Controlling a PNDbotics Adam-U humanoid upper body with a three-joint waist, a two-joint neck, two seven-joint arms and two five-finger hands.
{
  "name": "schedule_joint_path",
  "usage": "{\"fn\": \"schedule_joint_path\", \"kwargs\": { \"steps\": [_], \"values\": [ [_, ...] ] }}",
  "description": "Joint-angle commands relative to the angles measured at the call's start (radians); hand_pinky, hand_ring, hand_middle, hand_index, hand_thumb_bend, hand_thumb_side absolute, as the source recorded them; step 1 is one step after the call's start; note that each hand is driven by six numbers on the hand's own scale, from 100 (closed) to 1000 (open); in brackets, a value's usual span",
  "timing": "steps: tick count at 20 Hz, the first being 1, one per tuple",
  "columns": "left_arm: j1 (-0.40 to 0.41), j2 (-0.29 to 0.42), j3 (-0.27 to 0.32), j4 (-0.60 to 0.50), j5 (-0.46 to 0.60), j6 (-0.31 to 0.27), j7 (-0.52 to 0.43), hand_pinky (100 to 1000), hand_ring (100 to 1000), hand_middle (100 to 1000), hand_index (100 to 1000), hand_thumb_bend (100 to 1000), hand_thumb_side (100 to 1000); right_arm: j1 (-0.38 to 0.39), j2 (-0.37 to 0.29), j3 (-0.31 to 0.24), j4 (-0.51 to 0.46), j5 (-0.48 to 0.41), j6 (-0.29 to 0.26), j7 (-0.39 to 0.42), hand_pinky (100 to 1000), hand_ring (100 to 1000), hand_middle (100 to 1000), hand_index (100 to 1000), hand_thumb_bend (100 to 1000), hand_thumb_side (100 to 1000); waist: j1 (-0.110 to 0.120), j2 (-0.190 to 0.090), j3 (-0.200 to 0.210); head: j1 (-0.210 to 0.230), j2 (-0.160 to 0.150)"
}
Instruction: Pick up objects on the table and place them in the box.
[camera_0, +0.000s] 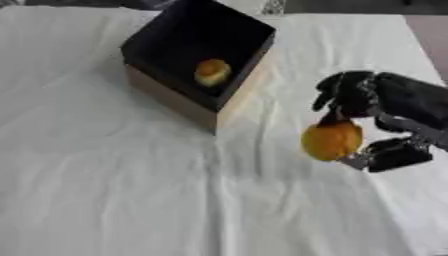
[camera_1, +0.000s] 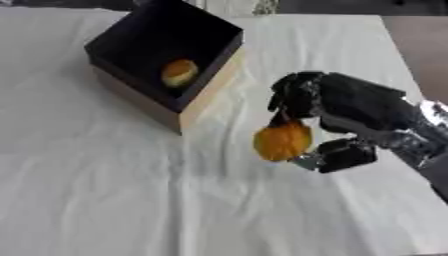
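Orange, rounded pastry (camera_1: 282, 141) pinched in the right hand (camera_1: 350, 107) beside the box (camera_1: 199, 102).

— What's between my right hand (camera_1: 337, 125) and the box (camera_0: 197, 60)?

— Only bare white cloth (camera_0: 131, 190). My hand sits near the table's right edge with an orange pastry (camera_0: 332, 140) pinched between fingers and thumb, and the near right wall of the box is the first thing I'd meet going left and away.

— Is the box mouth free?

— It's open and facing up. One small yellow piece (camera_0: 212, 72) lies on the dark floor inside; the rest of the floor shows free.

— Elsewhere?

— The near half and the left side of the table are open cloth, only wrinkles.
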Motion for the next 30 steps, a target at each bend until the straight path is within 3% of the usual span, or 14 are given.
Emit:
{"fn": "schedule_joint_path", "kwargs": {
  "steps": [1,4,7,10,14,18,23,30],
  "values": [
    [-0.015,0.025,-0.002,-0.016,0.003,-0.002,-0.004,841,806,767,893,304,556,-0.101,-0.064,-0.025,-0.016,-0.152,0.057,0.040,812,688,326,602,100,105,-0.003,-0.025,0.008,-0.014,-0.018],
    [-0.022,0.027,-0.008,-0.016,0.007,-0.004,-0.009,841,806,767,893,305,556,-0.241,-0.045,-0.012,0.006,-0.255,0.147,0.091,814,687,326,602,100,100,-0.013,-0.024,0.022,-0.030,-0.020],
    [-0.031,0.029,-0.013,-0.016,0.011,-0.006,-0.014,841,807,767,893,305,555,-0.385,0.012,0.018,0.123,-0.309,0.185,0.137,820,691,328,604,100,100,-0.022,-0.020,0.036,-0.047,-0.027],
    [-0.041,0.029,-0.018,-0.016,0.014,-0.009,-0.019,841,807,768,893,303,557,-0.517,0.091,0.045,0.296,-0.296,0.179,0.168,827,702,335,613,100,100,-0.029,-0.010,0.054,-0.064,-0.039],
    [-0.059,0.027,-0.022,-0.016,0.019,-0.013,-0.024,841,807,768,893,305,555,-0.635,0.184,0.062,0.502,-0.236,0.130,0.187,837,714,349,629,100,100,-0.036,0.004,0.078,-0.084,-0.050],
    [-0.077,0.023,-0.028,-0.016,0.025,-0.017,-0.030,841,808,769,893,306,554,-0.705,0.258,0.060,0.665,-0.157,0.078,0.196,843,725,368,649,100,100,-0.042,0.016,0.103,-0.104,-0.054],
    [-0.099,0.017,-0.037,-0.016,0.033,-0.022,-0.038,841,807,770,893,308,551,-0.739,0.319,0.047,0.817,-0.038,0.006,0.185,864,754,412,689,100,100,-0.049,0.027,0.138,-0.135,-0.066],
    [-0.110,0.010,-0.037,-0.016,0.039,-0.022,-0.041,841,806,769,892,309,552,-0.737,0.348,0.055,0.911,0.068,-0.114,0.246,886,818,527,780,100,134,-0.058,0.034,0.160,-0.152,-0.066]
  ]
}}
